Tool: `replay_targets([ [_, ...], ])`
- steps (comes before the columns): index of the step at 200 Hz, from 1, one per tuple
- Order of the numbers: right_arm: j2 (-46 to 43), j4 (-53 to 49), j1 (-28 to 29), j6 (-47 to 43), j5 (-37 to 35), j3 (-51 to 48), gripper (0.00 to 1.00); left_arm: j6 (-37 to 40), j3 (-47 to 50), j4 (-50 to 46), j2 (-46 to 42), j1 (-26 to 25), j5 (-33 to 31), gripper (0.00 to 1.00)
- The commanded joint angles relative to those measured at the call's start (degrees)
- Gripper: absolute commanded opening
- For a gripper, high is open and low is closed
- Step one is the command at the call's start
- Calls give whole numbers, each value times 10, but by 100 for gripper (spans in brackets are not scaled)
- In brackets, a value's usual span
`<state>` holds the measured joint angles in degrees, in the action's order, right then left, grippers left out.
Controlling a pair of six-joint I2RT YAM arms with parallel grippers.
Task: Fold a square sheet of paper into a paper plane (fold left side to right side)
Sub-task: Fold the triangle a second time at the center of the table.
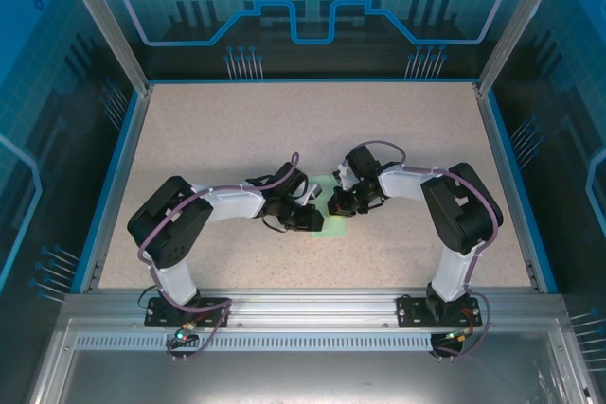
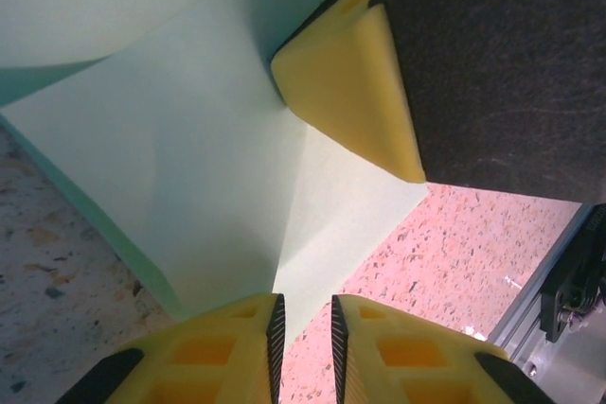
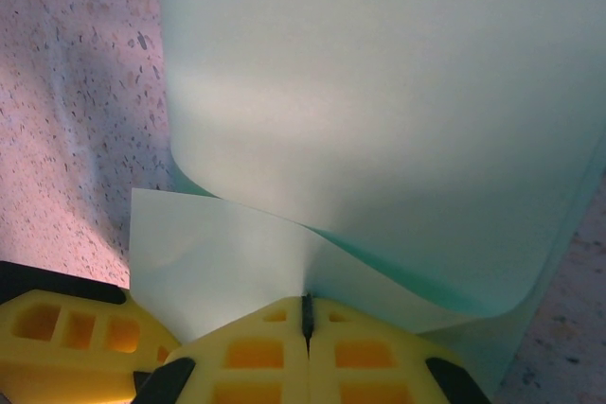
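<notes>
The square sheet of paper [image 1: 333, 225] is pale mint green and lies mid-table between the two grippers. My right gripper [image 3: 306, 311] is shut on one edge of the sheet [image 3: 379, 92], which curls up and over in a big loop in front of it. In the left wrist view, the right gripper's yellow finger [image 2: 350, 82] pins the sheet [image 2: 189, 158], and a diagonal crease runs down from it. My left gripper [image 2: 303, 333] stands narrowly open just at the sheet's near corner, with bare table showing in the gap. From above, the left gripper [image 1: 315, 219] and right gripper [image 1: 339, 203] nearly touch.
The speckled beige table [image 1: 237, 139] has a blue rim [image 1: 114, 177] on three sides. An aluminium rail [image 1: 303, 305] carries both arm bases at the near edge; part of the rail [image 2: 554, 300] shows close by the left gripper. Both elbows rise near the front corners.
</notes>
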<state>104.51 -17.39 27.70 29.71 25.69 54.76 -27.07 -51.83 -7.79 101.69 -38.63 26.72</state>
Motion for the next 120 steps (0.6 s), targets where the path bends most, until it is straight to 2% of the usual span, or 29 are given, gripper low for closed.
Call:
replay_targets([
  [1, 15, -48, -5, -9, -29, -4, 3, 5, 15, -17, 11, -3, -12, 23],
  [120, 15, -55, -11, -12, -31, -1, 3, 14, 50, -38, -7, -8, -26, 16],
])
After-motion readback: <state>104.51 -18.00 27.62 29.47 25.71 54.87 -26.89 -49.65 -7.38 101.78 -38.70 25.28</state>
